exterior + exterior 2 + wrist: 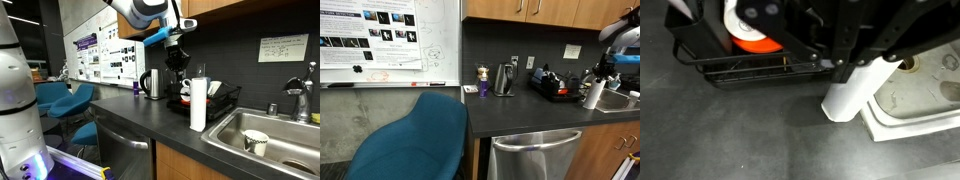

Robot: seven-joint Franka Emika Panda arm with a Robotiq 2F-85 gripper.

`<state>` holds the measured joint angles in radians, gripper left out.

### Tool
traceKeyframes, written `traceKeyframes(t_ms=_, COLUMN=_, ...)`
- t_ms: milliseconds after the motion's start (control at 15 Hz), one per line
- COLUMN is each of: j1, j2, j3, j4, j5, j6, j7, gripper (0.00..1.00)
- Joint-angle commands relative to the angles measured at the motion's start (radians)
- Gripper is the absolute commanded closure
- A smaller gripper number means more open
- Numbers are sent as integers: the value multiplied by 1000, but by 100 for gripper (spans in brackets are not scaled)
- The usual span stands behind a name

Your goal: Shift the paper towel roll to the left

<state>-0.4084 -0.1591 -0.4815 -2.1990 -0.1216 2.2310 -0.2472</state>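
Observation:
The paper towel roll (198,105) is a tall plain white cylinder. It stands upright on the dark counter between the black dish rack (215,98) and the sink (262,128). It also shows in an exterior view (592,95) and in the wrist view (850,95). My gripper (177,60) hangs in the air beside the roll's top, over the counter in front of the dish rack, and touches nothing. In the wrist view the fingers (868,60) are shut with the roll's top beside them. The gripper also shows in an exterior view (603,68).
A steel kettle (152,84) with a black handle stands on the counter beyond the rack and also shows in an exterior view (504,79). A small bottle (482,82) stands near it. The sink holds a cup (256,141) and has a faucet (297,98). Blue chairs (415,135) stand off the counter's end.

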Motion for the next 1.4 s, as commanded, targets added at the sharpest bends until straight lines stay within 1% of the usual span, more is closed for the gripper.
traceKeyframes(t_ms=0, j1=-8, j2=72, j3=-13, j4=92, j5=49, j6=-18, j7=-38, gripper=100)
traceKeyframes(t_ms=267, j1=-22, j2=117, j3=-13, j4=150, j5=37, j6=-38, j7=-18, gripper=100)
traceKeyframes(t_ms=533, j1=-31, j2=144, j3=-10, j4=185, j5=44, j6=-75, j7=-28, gripper=100)
traceKeyframes(t_ms=1333, j1=-48, j2=180, j3=-8, j4=233, j5=30, j6=-106, j7=-10, gripper=100)
